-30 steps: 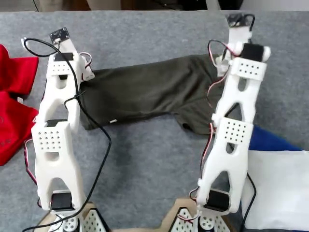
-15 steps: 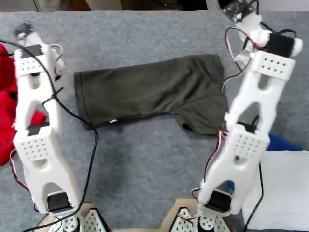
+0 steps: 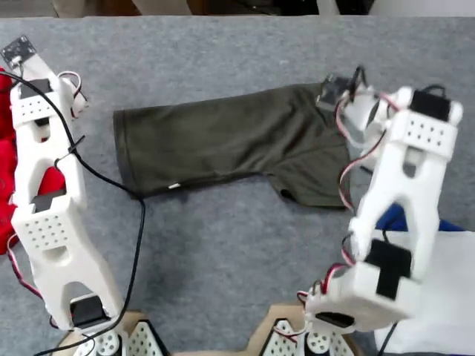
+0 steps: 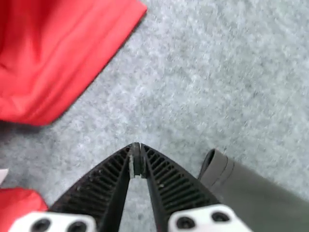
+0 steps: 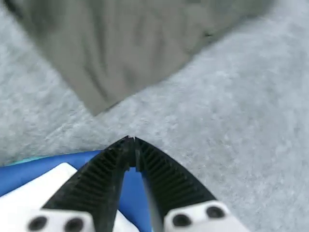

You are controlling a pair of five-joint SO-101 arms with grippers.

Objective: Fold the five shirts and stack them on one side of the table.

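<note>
Olive shirt (image 3: 223, 144) lies partly folded mid-table. Your left gripper (image 4: 135, 162), clenched on nothing, sits near one end; your right gripper (image 5: 131, 145), likewise clenched empty, near the opposite end. Descend unopened and you may rumple the fold.

A robotics test bench, most likely: a white printed left arm (image 3: 52, 215) and right arm (image 3: 404, 193) with loose wires (image 3: 141, 222) stand at the edge of a desk (image 3: 223, 245) covered in grey felt.
</note>
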